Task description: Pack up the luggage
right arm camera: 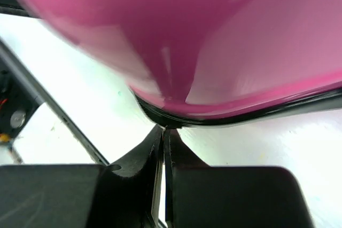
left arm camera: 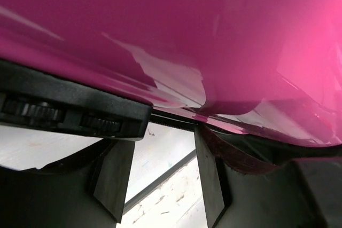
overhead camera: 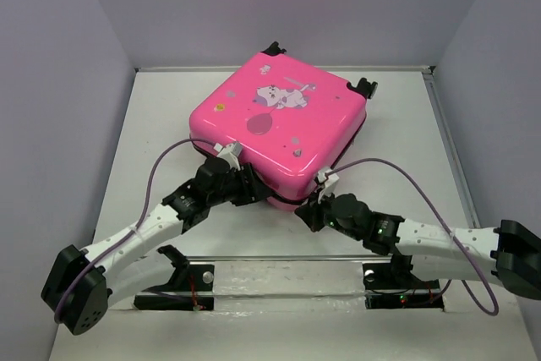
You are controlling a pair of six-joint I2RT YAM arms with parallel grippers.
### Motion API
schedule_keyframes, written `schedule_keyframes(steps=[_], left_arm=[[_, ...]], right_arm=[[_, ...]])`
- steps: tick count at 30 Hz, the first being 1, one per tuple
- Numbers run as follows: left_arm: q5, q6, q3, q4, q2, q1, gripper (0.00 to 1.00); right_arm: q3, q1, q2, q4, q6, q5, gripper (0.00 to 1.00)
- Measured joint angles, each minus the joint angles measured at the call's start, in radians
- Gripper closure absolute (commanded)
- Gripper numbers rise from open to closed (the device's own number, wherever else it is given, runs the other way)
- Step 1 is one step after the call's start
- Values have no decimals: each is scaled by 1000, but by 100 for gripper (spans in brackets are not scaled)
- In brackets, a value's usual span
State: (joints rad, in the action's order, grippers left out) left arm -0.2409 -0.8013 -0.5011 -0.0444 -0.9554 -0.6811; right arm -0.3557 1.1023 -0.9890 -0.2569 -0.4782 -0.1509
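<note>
hot-pink luggage [overhead camera: 279,124] lies closed and flat on the white table [overhead camera: 397,200], toward 12 o'clock from the arm bases. left gripper [overhead camera: 247,183] sits at its 8 o'clock edge, fingers parted around a clear gap. right gripper [overhead camera: 311,209] meets the 6 o'clock corner seam, fingers pressed nearly together.

Glossy, smooth pink hard plastic luggage [overhead camera: 279,124], matt white table [overhead camera: 406,150], matt black plastic left end effector [left arm camera: 160,148]
</note>
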Motion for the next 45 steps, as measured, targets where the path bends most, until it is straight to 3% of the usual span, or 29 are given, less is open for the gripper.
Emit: schedule_keyframes(steps=[5,11,17,19,21,22,23,25,26,28,30,31,34,37,42,45], left_arm=[[2,11,-42,1,-57,-13,41],[18,29,-90,10,-112,-31,40],[64,77,-135,88,-106,-38,32],[76,90,-143,105,-102,-36,24],[78,99,-157,132,-77,-8,20],[75,109,-167,140,-62,10,16],[69,118,-180,148,-46,31,14],[53,132,-221,172,-18,107,12],[57,134,-245,172,-15,145,11],[65,148,-345,173,-26,221,10],[74,165,-433,161,-45,266,10],[77,177,-489,156,-58,290,10],[72,195,-607,129,-105,359,11],[79,210,-707,105,-194,462,11],[60,214,-745,87,-368,603,11],[33,208,-750,91,-491,678,11]], right_arm=[[-115,174,-95,125,-74,-295,93],[-310,227,-344,176,-120,-481,93],[-422,242,-539,43,-140,-640,93],[-422,242,-566,-6,-159,-658,85],[-410,241,-571,-54,-181,-657,65],[-394,241,-563,-79,-195,-646,43],[-377,242,-552,-96,-209,-631,32],[-347,253,-505,-87,-241,-560,15],[-332,258,-474,-66,-264,-534,15],[-323,265,-405,5,-291,-495,23],[-322,267,-327,119,-328,-471,37],[-322,264,-272,188,-347,-465,63],[-316,210,-131,349,-389,-445,93],[-297,60,-29,452,-410,-414,93],[-273,-131,97,572,-390,-346,93],[-271,-334,93,603,-332,-349,93]])
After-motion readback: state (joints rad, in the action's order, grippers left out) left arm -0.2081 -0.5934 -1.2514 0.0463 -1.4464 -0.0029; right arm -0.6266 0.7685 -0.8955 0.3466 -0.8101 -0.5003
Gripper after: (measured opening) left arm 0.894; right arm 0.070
